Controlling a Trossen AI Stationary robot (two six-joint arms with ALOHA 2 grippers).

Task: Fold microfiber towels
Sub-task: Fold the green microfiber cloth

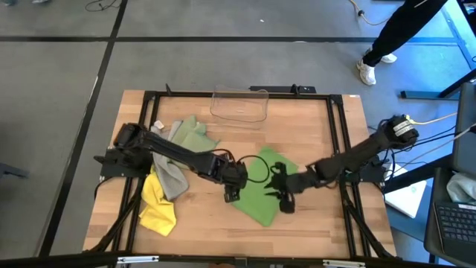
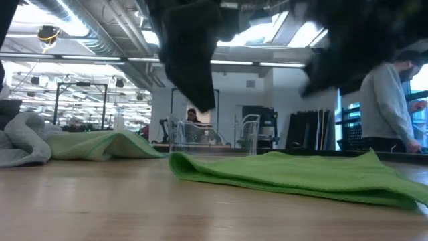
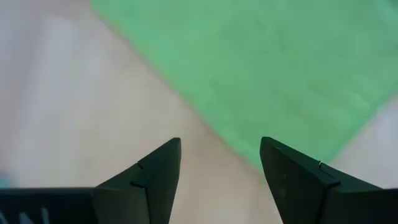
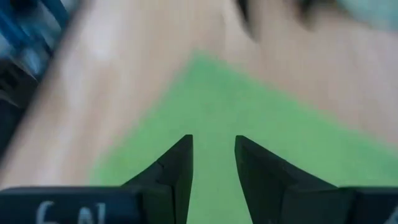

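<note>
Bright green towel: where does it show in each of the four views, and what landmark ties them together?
High view: bright green towel, centre of table, between both arms.
Low view: lying flat, centre to right.
Left wrist view: upper right, beyond the open jaws.
Right wrist view: centre, under the jaws.
Shared landmark: clear plastic bin, behind the towel in the low view; neither wrist view shows it.

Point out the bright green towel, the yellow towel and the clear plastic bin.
bright green towel (image 1: 262,199): high view, flat middle of the cloth.
yellow towel (image 1: 158,212): high view, crumpled middle.
clear plastic bin (image 1: 239,105): high view, its see-through floor.
</note>
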